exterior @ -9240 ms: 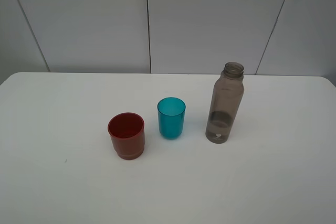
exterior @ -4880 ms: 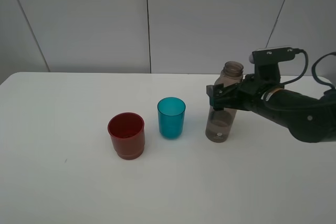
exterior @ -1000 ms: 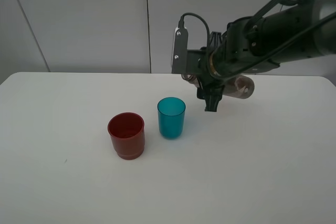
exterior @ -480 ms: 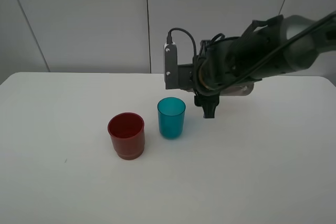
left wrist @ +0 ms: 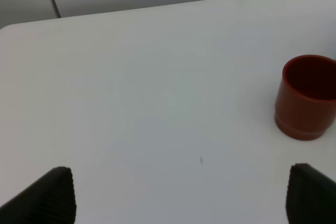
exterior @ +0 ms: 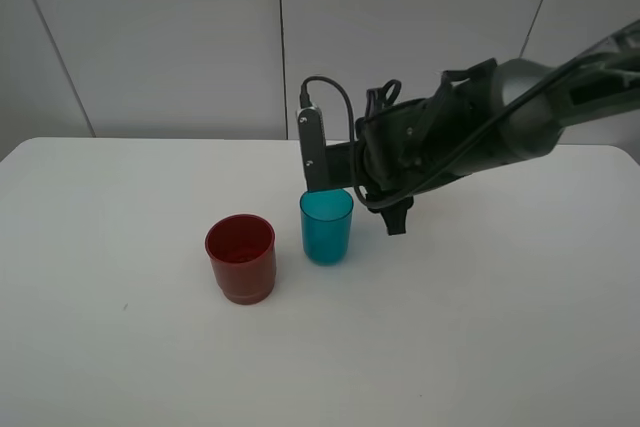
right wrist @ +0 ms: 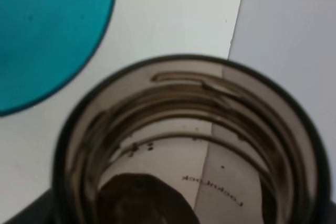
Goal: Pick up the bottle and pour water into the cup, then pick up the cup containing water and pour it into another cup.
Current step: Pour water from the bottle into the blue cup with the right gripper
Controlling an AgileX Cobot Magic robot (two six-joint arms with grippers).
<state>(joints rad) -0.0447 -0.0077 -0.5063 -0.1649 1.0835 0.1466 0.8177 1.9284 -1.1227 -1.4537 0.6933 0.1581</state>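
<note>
The right gripper (exterior: 390, 175) is clamped on the bottle (right wrist: 189, 145) and holds it off the table, just right of centre in the high camera's frame. From that camera the grip itself is hard to read. The dark arm reaches in from the right edge and covers nearly all of the bottle, and only one black finger shows clearly, pointing down beside the cup (exterior: 327, 225).

The right wrist camera shows what the high view hides. The bottle's open, threaded mouth fills most of that picture, smoky and translucent, with reversed lettering visible through its wall. The teal opening of the cup (right wrist: 47, 30) lies just beside the mouth. Whether the mouth is over the cup's rim cannot be told from this view.

The black wrist camera box (exterior: 312, 152) stands directly above the cup in the high view. The cup stands upright at the middle of the frame. The red cup (exterior: 241, 257) stands upright to the lower left of it, close by but not touching.

The left gripper (left wrist: 181, 198) appears only in its own wrist view. Its two ribbed black fingertips (left wrist: 52, 198) are spread wide with nothing between them, above bare white table (exterior: 450, 347). That view also shows the red cup (left wrist: 308, 98), well apart from the fingers. Grey wall panels (exterior: 150, 37) fill the top of the high frame.
</note>
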